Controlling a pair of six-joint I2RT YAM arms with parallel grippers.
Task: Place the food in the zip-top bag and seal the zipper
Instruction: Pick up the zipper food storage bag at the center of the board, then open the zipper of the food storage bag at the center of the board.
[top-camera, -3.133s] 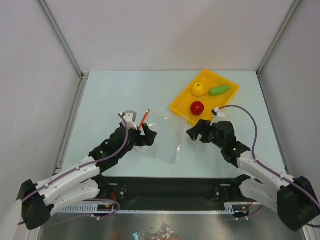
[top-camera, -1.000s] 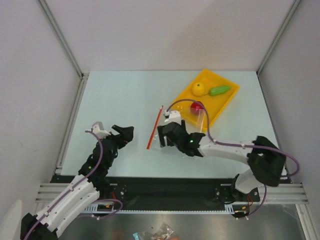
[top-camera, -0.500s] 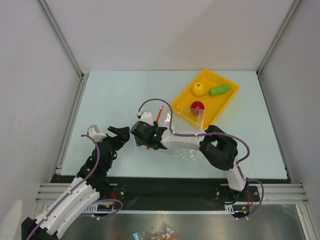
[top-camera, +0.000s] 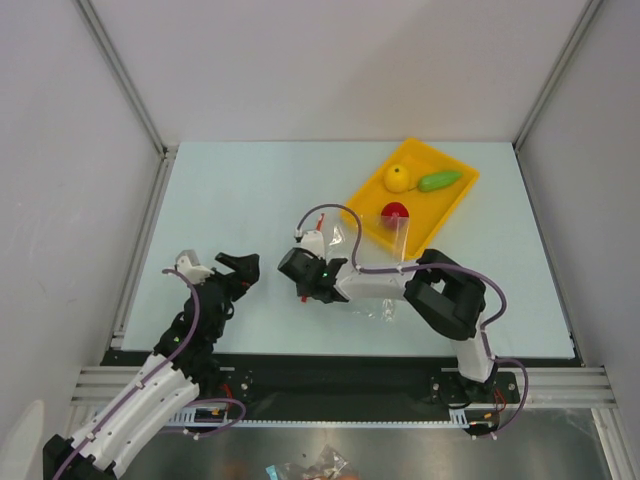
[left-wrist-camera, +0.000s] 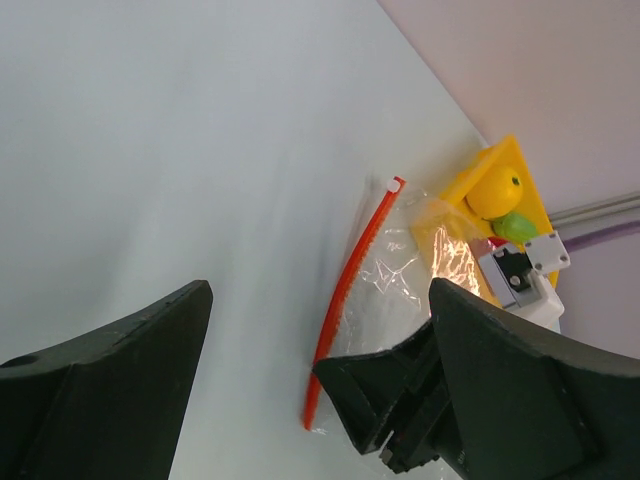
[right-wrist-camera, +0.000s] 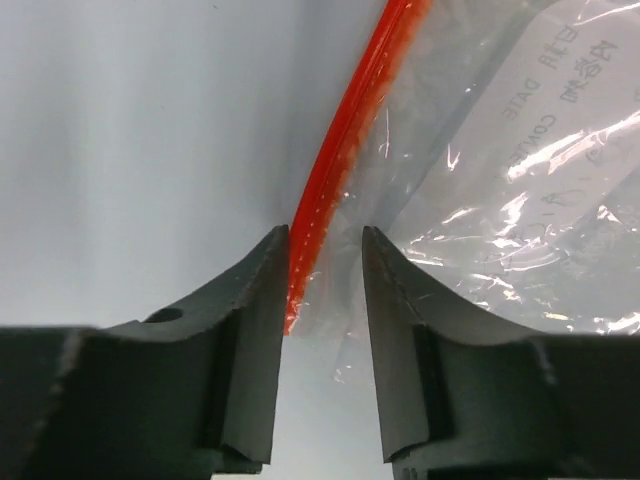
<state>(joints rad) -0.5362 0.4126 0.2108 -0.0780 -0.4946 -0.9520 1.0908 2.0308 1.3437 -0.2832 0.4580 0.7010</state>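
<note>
The clear zip-top bag (top-camera: 378, 250) lies flat beside the yellow tray, one corner over its edge. Its red-orange zipper (right-wrist-camera: 340, 150) runs along the left side. My right gripper (right-wrist-camera: 325, 245) straddles the zipper's near end, jaws narrowed but still apart, the strip against the left finger. From above, the right gripper (top-camera: 303, 288) covers the strip's middle. The yellow lemon (top-camera: 397, 177), green vegetable (top-camera: 438, 181) and red fruit (top-camera: 395, 212) lie in the tray. My left gripper (top-camera: 238, 270) stands wide open left of the bag, holding nothing. The left wrist view shows the zipper (left-wrist-camera: 350, 290) and lemon (left-wrist-camera: 493, 190).
The yellow tray (top-camera: 445, 212) sits at the back right of the pale table. White walls with metal rails close in three sides. The right arm's forearm and purple cable lie across the bag's near part.
My right gripper came in from the right to the zipper's near end and its jaws narrowed around it. The left arm has moved left, away from the bag.
</note>
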